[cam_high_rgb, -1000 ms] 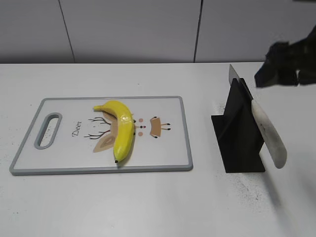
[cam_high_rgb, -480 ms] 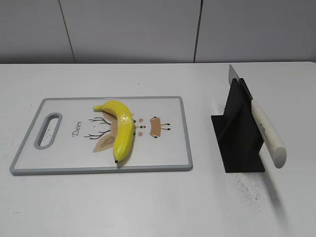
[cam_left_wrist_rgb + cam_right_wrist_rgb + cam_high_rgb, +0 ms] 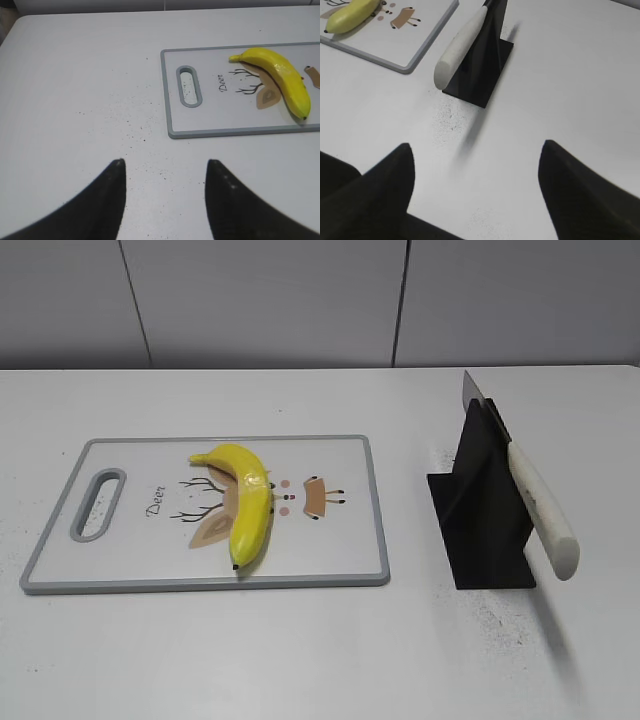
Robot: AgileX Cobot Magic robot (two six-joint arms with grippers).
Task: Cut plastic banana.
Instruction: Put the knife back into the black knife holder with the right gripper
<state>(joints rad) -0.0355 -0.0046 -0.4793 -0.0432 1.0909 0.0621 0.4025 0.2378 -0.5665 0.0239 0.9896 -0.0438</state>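
Exterior view shows neither arm; the yellow plastic banana [image 3: 247, 508] lies on the white grey-rimmed cutting board [image 3: 352, 530], across its printed deer drawing, curved with its stem end toward the far edge. To the right of the board, well apart from it, a black angled knife stand [image 3: 484, 525] sits on the white table [image 3: 300, 650], with a white-handled knife [image 3: 541, 508] resting in it, blade tip up and handle sloping down toward the near side.

Left wrist view shows the left gripper [image 3: 165, 172] over bare table near the board's slotted handle end, its two dark fingers spread apart, holding and touching nothing. Right wrist view shows the right gripper [image 3: 476, 160] above the table just short of the knife stand, fingers wide apart and empty.
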